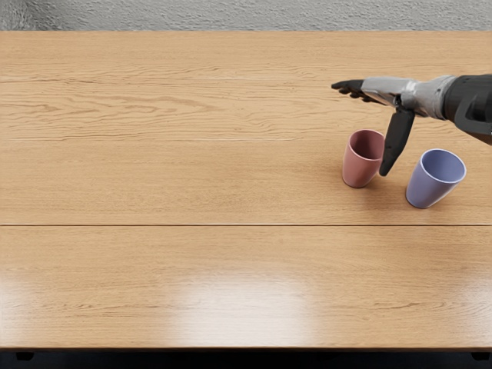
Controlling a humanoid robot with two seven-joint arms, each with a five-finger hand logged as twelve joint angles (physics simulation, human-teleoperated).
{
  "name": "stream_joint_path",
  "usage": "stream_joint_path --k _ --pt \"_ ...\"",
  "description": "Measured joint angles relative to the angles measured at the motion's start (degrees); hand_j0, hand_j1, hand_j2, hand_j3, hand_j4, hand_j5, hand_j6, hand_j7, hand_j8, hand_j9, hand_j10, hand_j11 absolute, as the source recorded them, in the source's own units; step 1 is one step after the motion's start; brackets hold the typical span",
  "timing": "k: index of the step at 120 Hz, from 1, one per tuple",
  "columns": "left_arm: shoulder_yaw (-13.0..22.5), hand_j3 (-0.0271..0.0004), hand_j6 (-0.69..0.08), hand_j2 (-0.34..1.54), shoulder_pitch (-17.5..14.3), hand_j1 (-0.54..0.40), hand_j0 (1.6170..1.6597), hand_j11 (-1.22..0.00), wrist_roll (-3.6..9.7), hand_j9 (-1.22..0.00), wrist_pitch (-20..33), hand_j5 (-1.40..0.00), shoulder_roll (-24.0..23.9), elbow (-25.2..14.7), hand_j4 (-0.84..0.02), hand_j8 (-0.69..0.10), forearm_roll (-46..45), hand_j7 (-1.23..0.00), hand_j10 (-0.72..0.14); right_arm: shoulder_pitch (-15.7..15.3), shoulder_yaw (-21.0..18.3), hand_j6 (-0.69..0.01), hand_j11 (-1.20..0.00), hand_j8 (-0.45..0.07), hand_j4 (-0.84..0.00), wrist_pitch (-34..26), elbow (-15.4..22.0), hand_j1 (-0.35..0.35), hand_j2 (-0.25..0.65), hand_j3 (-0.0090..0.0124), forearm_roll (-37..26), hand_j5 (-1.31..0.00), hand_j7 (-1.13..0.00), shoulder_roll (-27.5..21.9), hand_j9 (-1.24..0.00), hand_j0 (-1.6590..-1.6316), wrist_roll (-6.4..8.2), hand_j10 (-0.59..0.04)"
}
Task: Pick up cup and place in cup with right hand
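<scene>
Two cups are carried by the table, both set toward its right-hand part, between the far edge and the near edge. The pink cup is placed farther left; the blue cup is placed to its right and slightly closer to the near edge. Both are stood upright with their mouths up, and a narrow strip of bare wood is left between them, so that neither is touched by the other. Both are found on the far side of the dark seam by which the tabletop is crossed from left to right.

The right hand is held out above the table, its arm brought in from the right and its fingers pointed toward the left. The fingers are stretched out, with the thumb parted widely from them and pointed toward the near edge; nothing is grasped. The pink cup's right side is closely neared by the thumb's tip, but whether the cup is touched cannot be told. Beyond the far edge, a rough grey surface is seen.
</scene>
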Motion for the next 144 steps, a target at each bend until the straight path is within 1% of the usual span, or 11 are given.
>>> stream_joint_path --k 15,23,53,67,89,120,121,127,131,137,144 --pt "0.00 -0.0001 -0.019 0.00 0.04 0.326 1.6581 -0.02 0.00 -0.02 0.00 -0.02 0.00 0.00 -0.019 -0.019 0.00 -0.02 -0.019 -1.56 -0.47 -0.024 -0.02 -0.022 -0.022 -2.22 0.15 -0.329 -0.002 0.0000 -1.75 -0.02 -0.02 0.07 -0.02 -1.6581 0.00 -0.021" --pt "0.00 -0.0001 -0.019 0.00 -0.01 0.326 1.6581 -0.02 0.00 -0.02 0.00 -0.02 0.00 -0.02 -0.019 -0.019 0.00 -0.02 -0.019 -2.49 -0.59 -0.041 -0.05 -0.040 -0.039 -3.37 0.17 -0.308 -0.006 0.0000 -2.82 -0.05 -0.05 0.16 -0.05 -1.6581 0.01 -0.039" --pt "0.00 -0.0001 -0.019 0.00 -0.01 0.326 1.6581 -0.02 0.00 -0.02 0.00 -0.02 0.00 0.00 -0.019 -0.019 0.00 -0.02 -0.019 -5.09 -0.93 -0.147 -0.18 -0.145 -0.144 -6.66 0.15 -0.184 -0.026 0.0000 -4.66 -0.18 -0.18 0.54 -0.18 -1.6581 0.01 -0.143" --pt "0.00 -0.0001 -0.019 0.00 -0.01 0.326 1.6581 -0.02 0.00 -0.02 0.00 -0.02 0.00 0.00 -0.019 -0.019 0.00 -0.02 -0.019 -5.99 -1.05 -0.180 -0.22 -0.178 -0.177 -8.02 -0.14 -0.144 -0.032 0.0000 -5.45 -0.22 -0.22 0.75 -0.22 -1.6581 0.01 -0.177" --pt "0.00 -0.0001 -0.019 0.00 0.00 0.326 1.6581 -0.02 0.00 -0.02 0.00 -0.02 0.00 0.00 -0.019 -0.019 0.00 -0.02 -0.019 -6.70 -1.27 -0.205 -0.26 -0.203 -0.202 -9.69 -1.36 -0.115 -0.036 0.0000 -6.24 -0.26 -0.26 1.63 -0.26 -1.6581 0.01 -0.201" --pt "0.00 -0.0001 -0.019 0.00 -0.01 0.326 1.6581 -0.02 0.00 -0.02 0.00 -0.02 0.00 -0.01 -0.019 -0.019 0.00 -0.02 -0.019 -7.19 -1.96 -0.217 -0.27 -0.215 -0.215 -11.16 -3.24 -0.100 -0.039 0.0000 -7.10 -0.27 -0.27 4.49 -0.27 -1.6581 0.00 -0.214" --pt "0.00 -0.0001 -0.019 0.00 -0.01 0.326 1.6581 -0.02 0.00 -0.02 0.00 -0.02 0.00 -0.01 -0.019 -0.019 0.00 -0.02 -0.019 -7.21 -2.02 -0.217 -0.27 -0.216 -0.215 -11.22 -3.35 -0.099 -0.039 0.0000 -7.12 -0.27 -0.27 4.65 -0.27 -1.6581 0.01 -0.221" --pt "-0.01 -0.0001 -0.019 0.00 0.00 0.326 1.6581 -0.02 0.00 -0.02 0.00 -0.02 0.00 -0.02 -0.019 -0.019 0.00 -0.02 -0.019 -7.26 -2.28 -0.221 -0.28 -0.223 -0.222 -11.48 -3.94 -0.099 -0.038 0.0000 -7.26 -0.27 -0.27 5.47 -0.27 -1.6580 0.01 -0.144" --pt "-0.01 -0.0001 -0.019 0.00 0.01 0.326 1.6581 -0.02 0.00 -0.02 0.00 -0.02 0.00 -0.02 -0.019 -0.019 0.00 -0.02 -0.019 -7.30 -2.39 -0.223 -0.28 -0.207 -0.226 -11.60 -4.25 -0.098 -0.038 0.0001 -7.32 -0.27 -0.28 5.83 -0.27 -1.6580 0.01 -0.111" --pt "-0.01 -0.0001 -0.019 0.00 -0.01 0.326 1.6581 -0.02 0.00 -0.02 0.00 -0.02 0.00 -0.01 -0.019 -0.019 0.00 -0.02 -0.019 -7.33 -2.53 -0.227 -0.28 -0.183 -0.232 -11.72 -4.56 -0.096 -0.037 0.0000 -7.39 -0.27 -0.28 6.20 -0.27 -1.6580 0.01 -0.078" --pt "-0.01 -0.0001 -0.019 0.00 -0.01 0.326 1.6581 -0.02 0.00 -0.02 0.00 -0.02 0.00 -0.01 -0.019 -0.019 0.01 -0.02 -0.019 -7.34 -2.62 -0.236 -0.29 -0.172 -0.244 -11.82 -4.78 -0.090 -0.037 0.0001 -7.46 -0.27 -0.29 6.45 -0.28 -1.6580 0.00 -0.061"
